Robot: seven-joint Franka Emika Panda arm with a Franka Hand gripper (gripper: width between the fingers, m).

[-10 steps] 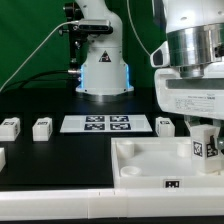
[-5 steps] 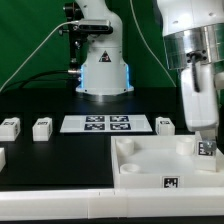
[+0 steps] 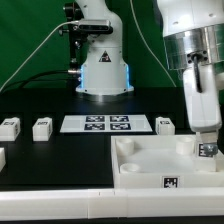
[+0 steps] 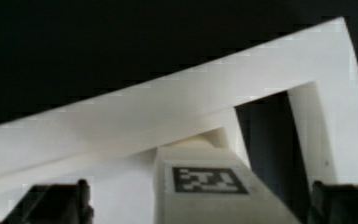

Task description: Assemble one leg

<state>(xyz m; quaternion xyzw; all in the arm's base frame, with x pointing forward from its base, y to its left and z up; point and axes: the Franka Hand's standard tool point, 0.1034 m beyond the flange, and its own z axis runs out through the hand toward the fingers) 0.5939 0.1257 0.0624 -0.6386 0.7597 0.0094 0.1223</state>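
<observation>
A white leg (image 3: 207, 150) with a black-and-white tag stands upright in the near corner of the large white tabletop (image 3: 150, 165), at the exterior view's right. My gripper (image 3: 207, 140) hangs down over it, fingers on either side. In the wrist view the leg (image 4: 208, 180) stands between the dark fingertips (image 4: 60, 200), with a visible gap on one side, so the jaws stand open around it. The gripper (image 4: 202, 205) holds nothing.
Four more loose legs lie on the black table: three (image 3: 9, 127) (image 3: 42, 127) at the exterior view's left and one (image 3: 165, 125) beside the marker board (image 3: 95, 124). My own arm's base (image 3: 103, 70) stands behind.
Since one second ago the gripper has turned about its vertical axis. The gripper has shifted slightly in the last half second.
</observation>
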